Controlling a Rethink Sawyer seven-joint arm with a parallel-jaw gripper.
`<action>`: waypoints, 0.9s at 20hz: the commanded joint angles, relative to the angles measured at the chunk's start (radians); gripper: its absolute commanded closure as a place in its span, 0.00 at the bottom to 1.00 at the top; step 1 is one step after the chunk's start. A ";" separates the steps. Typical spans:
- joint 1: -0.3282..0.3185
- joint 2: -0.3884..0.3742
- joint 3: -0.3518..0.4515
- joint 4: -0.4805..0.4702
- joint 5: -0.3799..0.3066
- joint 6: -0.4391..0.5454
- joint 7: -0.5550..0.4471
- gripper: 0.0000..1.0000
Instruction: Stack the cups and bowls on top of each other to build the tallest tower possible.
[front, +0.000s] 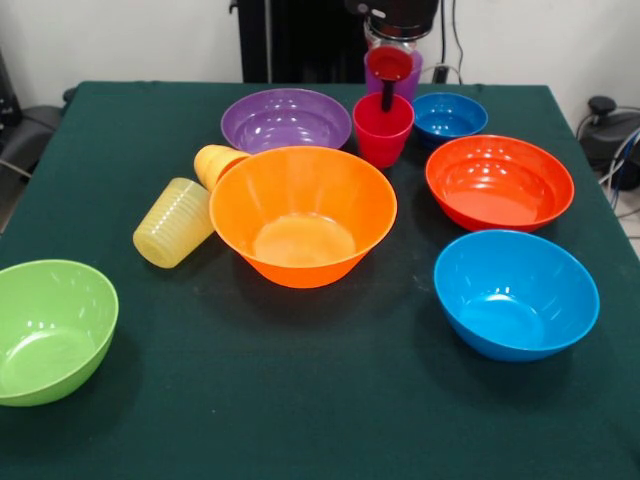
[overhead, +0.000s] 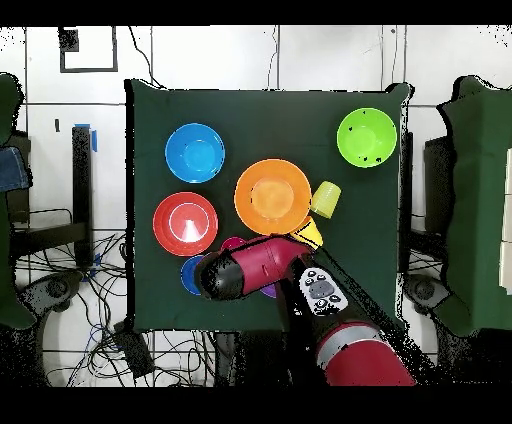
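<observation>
The red and black arm is reaching out from the base, its pincer hanging low with one dark finger pointing downward.

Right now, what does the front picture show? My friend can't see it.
Six bowls sit apart, unstacked, on a green table: a big orange bowl in the middle, purple, dark blue, red-orange, light blue and lime green around it. Two yellow cups lie tipped beside it.

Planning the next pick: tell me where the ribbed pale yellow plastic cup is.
In the front view, the ribbed pale yellow plastic cup lies on its side, left of the large orange plastic bowl, beside the tipped orange-yellow cup.
</observation>
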 joint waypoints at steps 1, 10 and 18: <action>0.008 -0.031 0.085 -0.085 0.054 0.123 0.072 1.00; 0.020 -0.050 0.072 -0.088 0.049 0.134 0.086 1.00; 0.014 -0.086 0.077 -0.088 0.061 0.148 0.083 1.00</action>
